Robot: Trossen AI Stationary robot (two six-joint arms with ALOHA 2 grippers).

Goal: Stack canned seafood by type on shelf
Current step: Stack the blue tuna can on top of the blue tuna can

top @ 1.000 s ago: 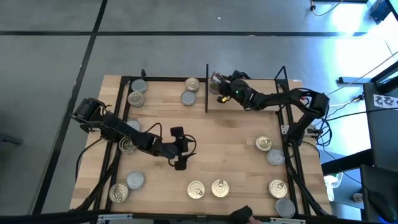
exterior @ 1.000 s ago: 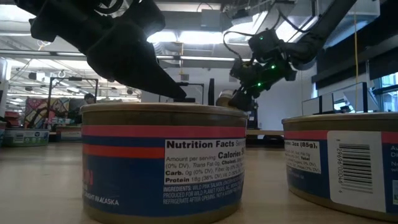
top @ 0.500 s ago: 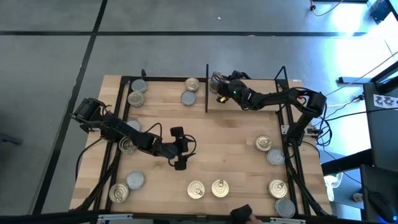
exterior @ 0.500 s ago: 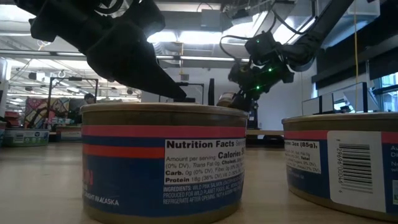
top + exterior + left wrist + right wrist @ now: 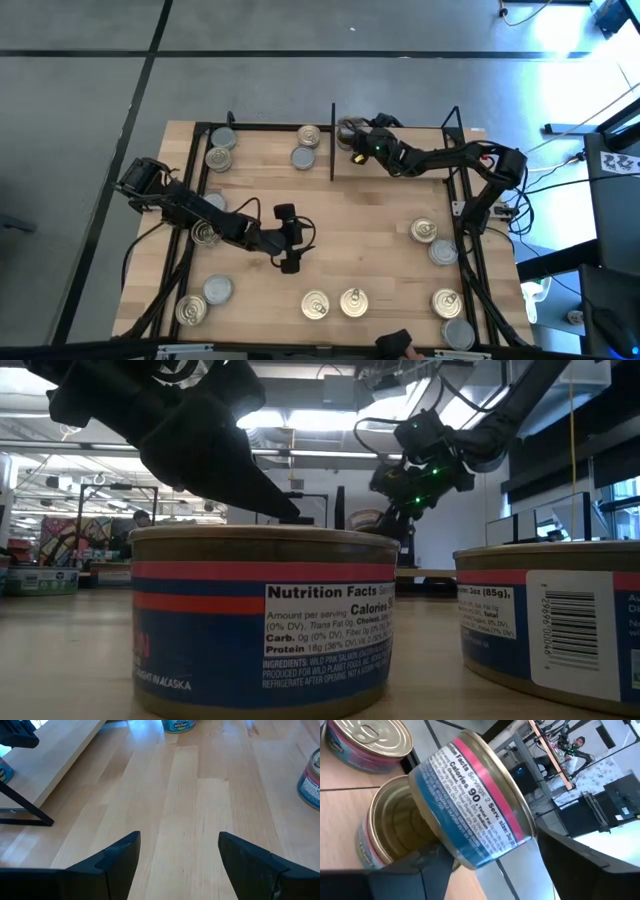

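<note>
Compared with a second ago, the right hand [image 5: 348, 131] has shifted slightly toward the shelf's [image 5: 392, 200] far edge, just right of the black divider [image 5: 332, 142]; the left arm has not moved. The right hand is closed on a tilted can [image 5: 475, 805] with a pink and blue label. That can sits between its fingers, held directly above a gold-lidded can [image 5: 387, 827] resting on the shelf near the far edge. Another gold-lidded can [image 5: 367, 745] stands just beside. The left hand [image 5: 288, 240] hovers over the middle of the table, fingers spread apart and empty above bare wood.
</note>
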